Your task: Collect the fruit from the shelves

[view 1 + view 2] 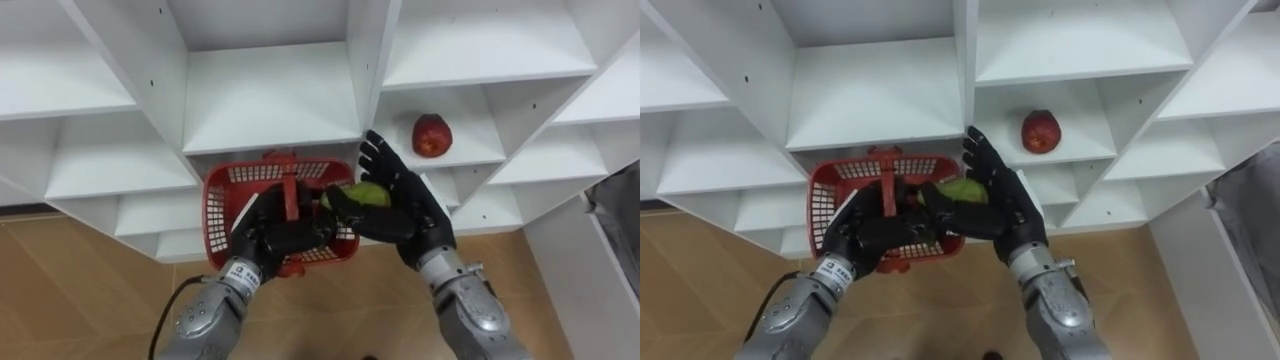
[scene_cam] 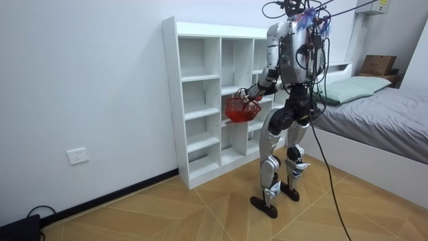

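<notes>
Green fruit (image 1: 364, 193) against open right hand (image 1: 408, 218) over basket (image 1: 219, 195) (left hand (image 1: 266, 240) grips handle (image 1: 291, 188)).

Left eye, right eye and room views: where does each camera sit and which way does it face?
Left eye view: on the robot's head, facing down at the shelves, red basket, green fruit and apple; left hand, right hand show.
Right eye view: beside it, same scene.
Room view: across the room, facing the shelves; whole robot standing.
All share red basket and shelves.

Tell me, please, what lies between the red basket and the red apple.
In the left eye view, the right hand, open against a green fruit, lies between them.
</notes>
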